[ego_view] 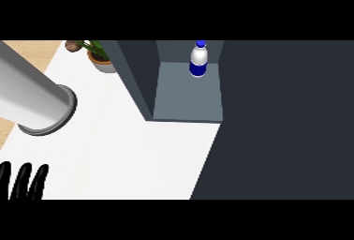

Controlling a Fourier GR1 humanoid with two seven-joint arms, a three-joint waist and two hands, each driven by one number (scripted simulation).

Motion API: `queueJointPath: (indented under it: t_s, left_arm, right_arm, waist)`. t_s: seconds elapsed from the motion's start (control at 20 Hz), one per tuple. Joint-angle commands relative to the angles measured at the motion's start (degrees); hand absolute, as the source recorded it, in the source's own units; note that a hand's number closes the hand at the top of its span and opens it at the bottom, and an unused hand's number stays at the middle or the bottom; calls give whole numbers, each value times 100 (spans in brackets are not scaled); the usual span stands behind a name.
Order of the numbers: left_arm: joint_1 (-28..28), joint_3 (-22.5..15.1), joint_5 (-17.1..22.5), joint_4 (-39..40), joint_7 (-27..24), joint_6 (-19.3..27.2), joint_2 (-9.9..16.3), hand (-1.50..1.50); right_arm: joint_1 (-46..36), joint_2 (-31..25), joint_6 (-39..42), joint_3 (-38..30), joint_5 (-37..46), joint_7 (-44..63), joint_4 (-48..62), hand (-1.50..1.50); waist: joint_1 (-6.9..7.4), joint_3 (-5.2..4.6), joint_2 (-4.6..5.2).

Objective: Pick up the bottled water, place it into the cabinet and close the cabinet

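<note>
The bottle stood upright deep inside the open cabinet, likely light, rigid and slick, best taken round its blue waist, while the left hand rested with curved fingers on the desk.

Bottle blue/white; cabinet prob. grey.

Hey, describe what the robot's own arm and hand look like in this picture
The forearm is not in view. At the lower left, the left hand shows only as glossy black, slender, rounded fingers standing side by side. No cables or markings are visible. The right hand is not in view.
</note>
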Motion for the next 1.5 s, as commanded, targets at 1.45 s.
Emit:
queueJointPath:
  t_s: [1.45]
  left_arm:
    - [2741,3214,2265,133,-839,-3478,442,-150]
  right_arm:
    - [-5696,1909,-1639,-1204,-3018,2386,2981,150]
  waist:
    - [25,-5,-20]
